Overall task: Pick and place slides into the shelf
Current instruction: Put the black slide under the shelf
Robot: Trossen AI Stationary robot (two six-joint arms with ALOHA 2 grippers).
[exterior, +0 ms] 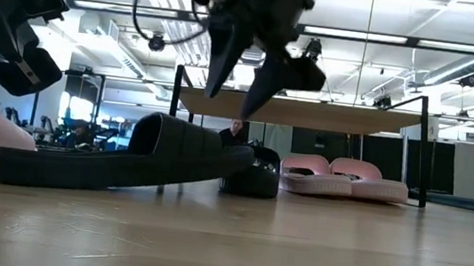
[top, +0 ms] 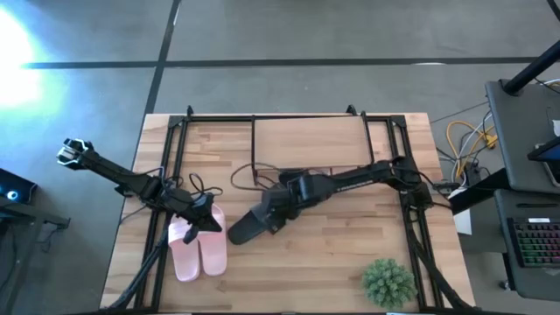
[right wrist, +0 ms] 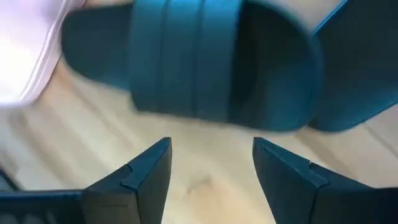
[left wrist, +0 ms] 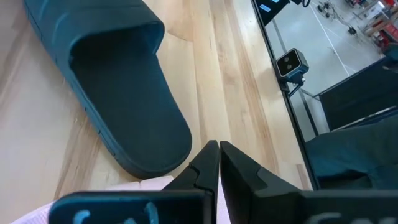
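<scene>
One black slide point(top: 245, 230) point(exterior: 117, 162) lies on its sole on the table, right of a light pink pair point(top: 198, 250). My right gripper point(top: 267, 217) point(exterior: 230, 101) point(right wrist: 211, 155) hangs open just above the black slide's strap point(right wrist: 205, 68), fingers pointing down, touching nothing. My left gripper point(top: 208, 219) point(left wrist: 219, 149) is shut and hovers over the far end of the pink pair point(left wrist: 155, 184). A second black slide point(exterior: 254, 181) lies right beside the first, and under the shelf another pink pair point(exterior: 344, 179) rests on the table.
A spiky green plant point(top: 388, 282) stands at the table's near right corner. Black frame rails point(top: 175, 157) run along the table's left and right sides. Bare tabletop lies between the black slide and the plant.
</scene>
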